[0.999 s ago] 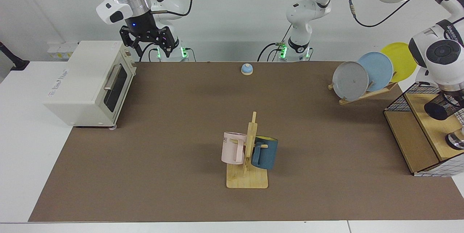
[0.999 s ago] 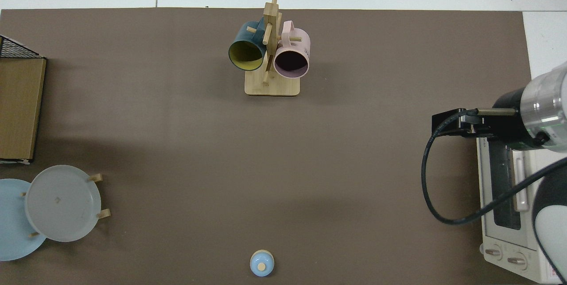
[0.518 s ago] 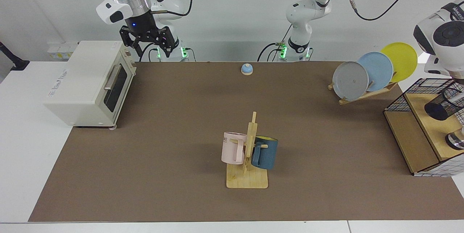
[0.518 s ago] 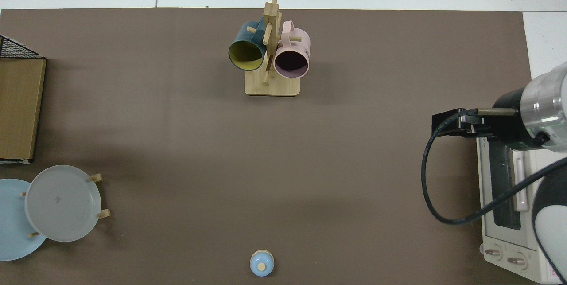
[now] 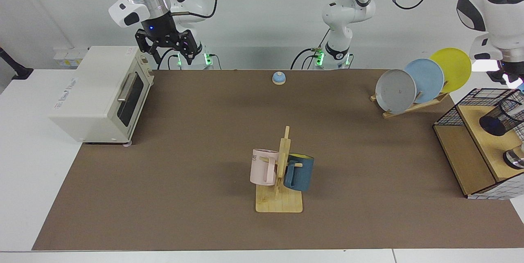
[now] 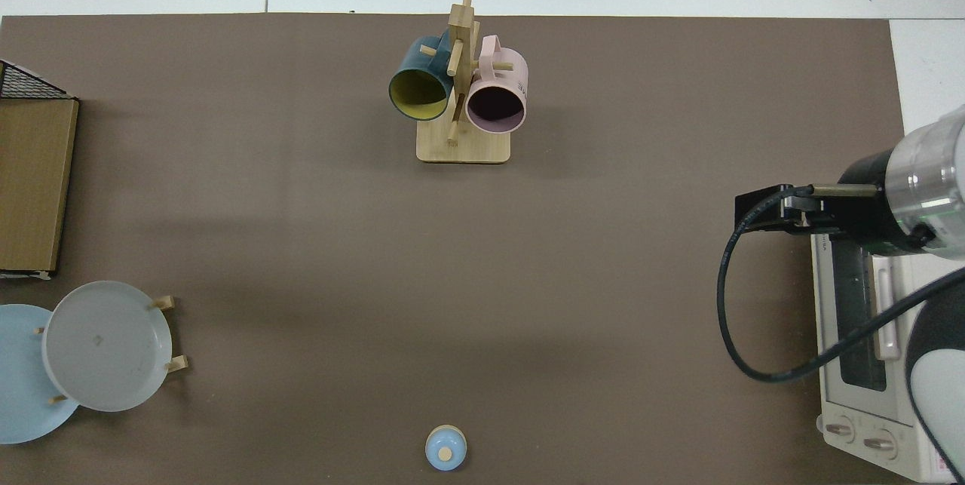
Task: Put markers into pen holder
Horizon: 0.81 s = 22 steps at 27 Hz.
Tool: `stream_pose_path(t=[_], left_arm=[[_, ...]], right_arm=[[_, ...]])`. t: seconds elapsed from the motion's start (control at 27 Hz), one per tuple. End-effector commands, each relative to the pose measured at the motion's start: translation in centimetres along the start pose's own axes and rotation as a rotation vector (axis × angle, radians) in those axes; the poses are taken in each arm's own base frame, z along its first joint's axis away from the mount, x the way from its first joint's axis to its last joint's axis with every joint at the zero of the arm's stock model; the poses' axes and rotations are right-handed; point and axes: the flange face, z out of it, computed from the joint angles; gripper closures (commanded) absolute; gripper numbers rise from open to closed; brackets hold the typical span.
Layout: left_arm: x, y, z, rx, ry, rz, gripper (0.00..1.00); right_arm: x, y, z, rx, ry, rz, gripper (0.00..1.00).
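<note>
**Left claw above the shelf unit, right arm waiting**

A brown-topped desk [image 5: 196,140] carries everything. The cream toaster oven [image 5: 98,93] sits at the end by the right arm. The boxy black wire frame with wooden shelves [image 5: 464,150] sits at the opposite end. A wooden rack of grey, blue and yellow plates [image 5: 423,81] stands at the far corner beside that frame. A wooden mug tree [image 5: 280,189] with a pink and a dark blue mug stands toward the near edge.

The black wire-mesh cylindrical pen holder [image 5: 501,118] stands on the frame's top shelf. A slim white shape [image 5: 517,110] shows in its mesh, seemingly the marker, cut off by the picture's edge.

A small blue bell [image 5: 278,77] rests at the far edge.

The left claw [image 5: 507,77] hangs above the holder, apart from it; it is open and empty. The right arm waits, its right claw [image 5: 166,50] spread and empty above the oven's corner.
</note>
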Motion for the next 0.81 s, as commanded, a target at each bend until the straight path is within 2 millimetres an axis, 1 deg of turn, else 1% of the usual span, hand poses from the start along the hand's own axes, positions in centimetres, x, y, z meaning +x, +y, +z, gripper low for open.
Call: stream_pose_path(t=[0.0,0.07,0.22,0.26,0.41,0.52,0.59,0.67,0.78], left_arm=[[1.5,0.2,-2.1,-0.056,0.109,-0.148,0.0],[2.4,0.6,-2.4,-0.097,0.142,-0.235,0.0],[4.6,1.8,-5.4,-0.17,0.199,-0.421,0.0],[5.1,2.1,-5.9,-0.19,0.208,-0.466,0.0],[7.0,3.0,-6.8,-0.284,0.244,-0.591,0.0],[7.3,3.9,-7.8,-0.355,0.301,-0.692,0.0],[8.0,4.7,-8.2,-0.416,0.331,-0.762,0.0],[8.5,5.5,-8.9,-0.458,0.343,-0.801,0.0],[9.0,6.3,-9.4,-0.498,0.349,-0.861,0.0]], right_arm=[[-0.3,0.4,-0.1,0.009,0.018,-0.021,0.0],[-0.3,0.4,0.0,0.009,0.017,-0.021,0.0],[-0.3,0.4,-0.1,0.009,0.018,-0.021,0.0],[-0.3,0.4,-0.1,0.009,0.018,-0.021,0.0],[-0.3,0.4,-0.1,0.009,0.018,-0.021,0.0],[-0.3,0.4,0.0,0.009,0.017,-0.021,0.0],[-0.3,0.4,-0.1,0.009,0.018,-0.021,0.0],[-0.3,0.4,0.0,0.009,0.017,-0.021,0.0],[-0.3,0.4,0.0,0.009,0.017,-0.021,0.0]])
